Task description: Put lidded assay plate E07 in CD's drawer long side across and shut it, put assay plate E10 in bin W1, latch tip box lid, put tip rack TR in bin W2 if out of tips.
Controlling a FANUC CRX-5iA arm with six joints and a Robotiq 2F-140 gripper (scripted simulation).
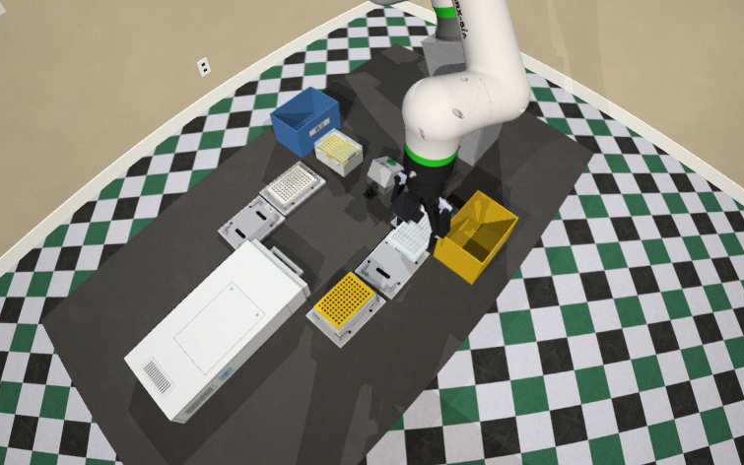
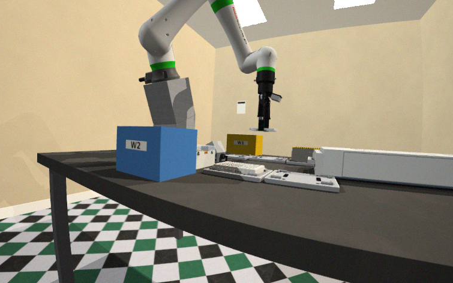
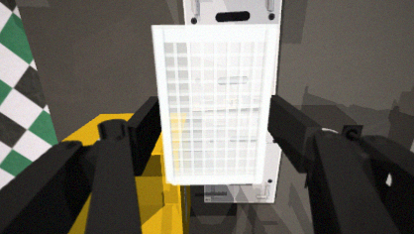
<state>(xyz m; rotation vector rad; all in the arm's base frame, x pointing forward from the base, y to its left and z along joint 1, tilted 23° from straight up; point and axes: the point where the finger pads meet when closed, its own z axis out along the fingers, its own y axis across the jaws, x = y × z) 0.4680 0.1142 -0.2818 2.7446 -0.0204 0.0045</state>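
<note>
My gripper (image 1: 429,222) is shut on the clear assay plate (image 1: 412,237) by its long sides and holds it level, well above the deck. In the wrist view the plate (image 3: 214,104) fills the space between my two black fingers. Part of the yellow bin W1 lies under my left finger, and an empty grey nest (image 3: 233,17) lies under the plate. In the side view the plate (image 2: 263,129) hangs higher than the rim of W1 (image 2: 244,144). W1 (image 1: 475,235) stands upright just to the right of the plate. No black plate is in view.
The cooler CD (image 1: 218,329) stands at the front left with its drawer shut. The yellow tip rack TR (image 1: 344,299) sits beside it. The blue bin W2 (image 1: 304,119), tip box TB2 (image 1: 338,151) and DONE key (image 1: 388,161) stand at the back. A white plate (image 1: 292,185) rests on a nest.
</note>
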